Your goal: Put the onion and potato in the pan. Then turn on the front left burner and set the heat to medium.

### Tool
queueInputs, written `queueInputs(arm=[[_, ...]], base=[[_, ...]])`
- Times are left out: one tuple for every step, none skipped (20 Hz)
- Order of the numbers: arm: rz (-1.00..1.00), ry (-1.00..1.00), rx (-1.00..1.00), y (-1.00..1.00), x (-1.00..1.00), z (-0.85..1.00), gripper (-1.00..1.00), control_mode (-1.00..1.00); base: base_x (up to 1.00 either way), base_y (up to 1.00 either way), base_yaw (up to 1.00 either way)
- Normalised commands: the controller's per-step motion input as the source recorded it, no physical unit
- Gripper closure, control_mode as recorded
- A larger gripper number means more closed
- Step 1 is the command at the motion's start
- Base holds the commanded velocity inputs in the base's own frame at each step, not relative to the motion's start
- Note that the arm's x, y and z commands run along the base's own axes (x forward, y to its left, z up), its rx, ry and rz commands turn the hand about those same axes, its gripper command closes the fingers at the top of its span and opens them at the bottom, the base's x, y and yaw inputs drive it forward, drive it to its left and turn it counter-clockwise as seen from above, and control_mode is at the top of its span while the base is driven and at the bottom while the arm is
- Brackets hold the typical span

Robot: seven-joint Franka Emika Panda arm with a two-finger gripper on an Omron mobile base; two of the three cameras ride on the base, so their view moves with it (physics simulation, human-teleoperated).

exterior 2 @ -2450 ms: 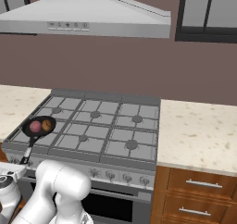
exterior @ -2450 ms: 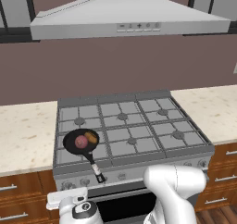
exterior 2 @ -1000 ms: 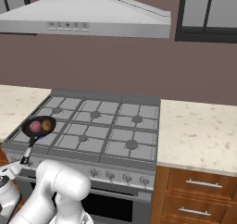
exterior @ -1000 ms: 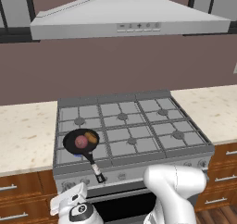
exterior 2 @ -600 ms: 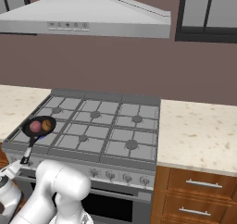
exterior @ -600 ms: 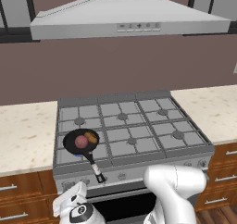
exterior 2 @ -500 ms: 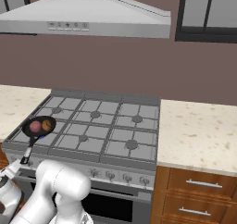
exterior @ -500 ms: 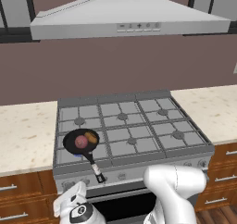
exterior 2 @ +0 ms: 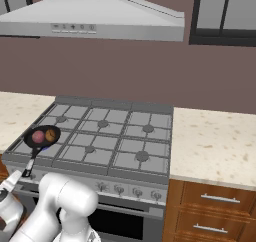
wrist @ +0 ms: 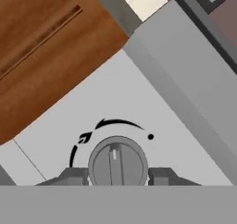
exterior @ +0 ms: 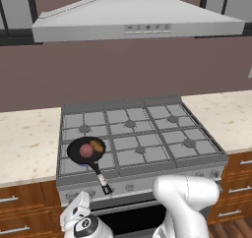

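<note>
Black and small, the pan (exterior: 85,150) sits on the grey grate at the front left corner of the stove (exterior: 147,133), its straight handle pointing out over the stove's front edge; inside its bowl the reddish-pink onion (exterior: 86,150) and the orange-brown potato (exterior: 97,146) lie side by side, just touching or nearly so, the potato on the side toward the stove's middle; from the right base camera the same pan (exterior 2: 42,136) shows at the near left corner with the onion (exterior 2: 38,136) and potato (exterior 2: 50,135) in it; the front left burner (exterior 2: 45,147) lies under the pan, mostly hidden by it; in the hand camera the jaws (wrist: 118,176) are pinched on a round grey knob (wrist: 117,164) on the stove's pale grey front panel, one dark fingertip pressed to each side of it; the knob's white pointer line stands toward a curved black dial mark with a dot at one end; brown wood cabinet front (wrist: 41,42) fills the corner beside the panel; pale speckled counter (exterior: 27,141) flanks the stove on both sides, and a grey hood (exterior: 138,20) hangs above.
</note>
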Motion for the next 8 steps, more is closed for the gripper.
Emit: queueInputs(arm=[[-0.05, -0.02, -0.22, 0.0, 0.0, 0.0, 1.0, -1.0], [-0.05, -0.02, -0.23, 0.0, 0.0, 0.0, 1.0, -1.0], [-0.05, -0.01, -0.22, 0.0, 0.0, 0.0, 1.0, -1.0], [-0.06, -0.01, -0.23, 0.0, 0.0, 0.0, 1.0, -1.0], [-0.06, 0.0, -0.23, 0.0, 0.0, 0.0, 1.0, -1.0], [-0.06, 0.0, -0.23, 0.0, 0.0, 0.0, 1.0, -1.0], [-0.06, -0.01, -0.24, 0.0, 0.0, 0.0, 1.0, -1.0], [-0.06, 0.0, -0.24, 0.0, 0.0, 0.0, 1.0, -1.0]], base=[[0.0, 0.0, 0.0], [0.0, 0.0, 0.0], [0.0, 0.0, 0.0], [0.0, 0.0, 0.0], [0.0, 0.0, 0.0], [0.0, 0.0, 0.0], [0.0, 0.0, 0.0], [0.0, 0.0, 0.0]])
